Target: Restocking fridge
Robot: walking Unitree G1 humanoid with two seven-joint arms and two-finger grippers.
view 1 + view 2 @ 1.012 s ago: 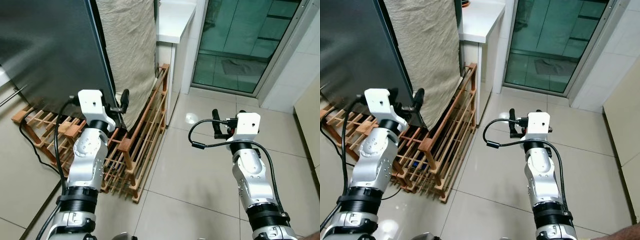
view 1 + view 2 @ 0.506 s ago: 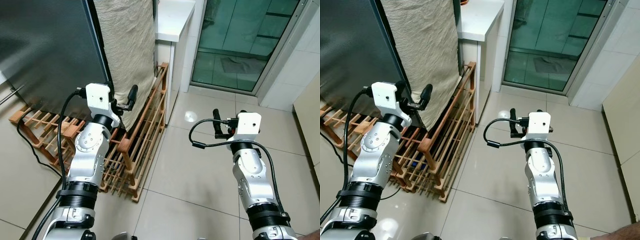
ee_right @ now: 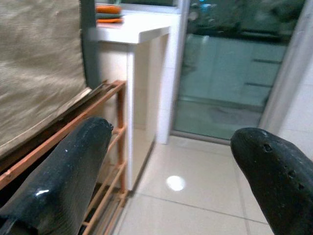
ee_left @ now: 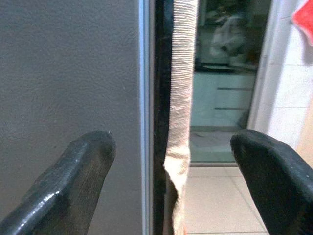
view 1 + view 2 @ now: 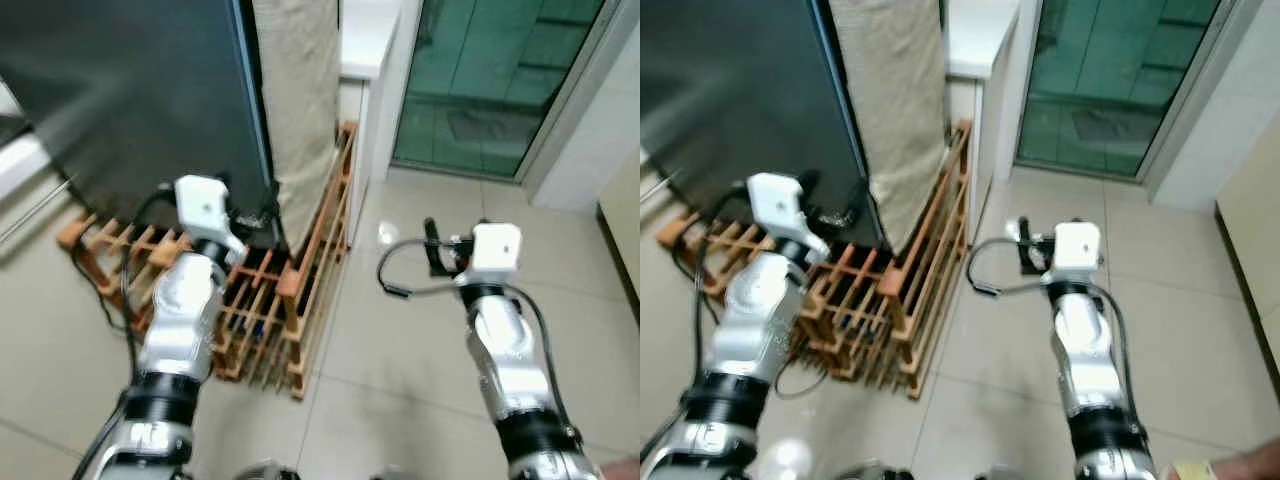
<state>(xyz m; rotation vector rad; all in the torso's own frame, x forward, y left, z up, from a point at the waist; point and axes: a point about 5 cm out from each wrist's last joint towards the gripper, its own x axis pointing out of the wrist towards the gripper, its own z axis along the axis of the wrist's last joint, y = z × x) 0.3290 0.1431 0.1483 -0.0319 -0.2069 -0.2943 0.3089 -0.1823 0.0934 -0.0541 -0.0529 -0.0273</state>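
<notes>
The left pincer [image 4: 168,181] gapes wide at the fridge door [image 4: 68,73] edge; straddle that edge squarely before pulling; the right pincer [image 3: 166,176], wide and empty, waits beside the fridge.

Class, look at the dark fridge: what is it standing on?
The fridge stands on a slatted wooden rack laid on the tiled floor. The rack's ends stick out; its part beneath the fridge is hidden. A beige cloth hangs beside the fridge.
</notes>
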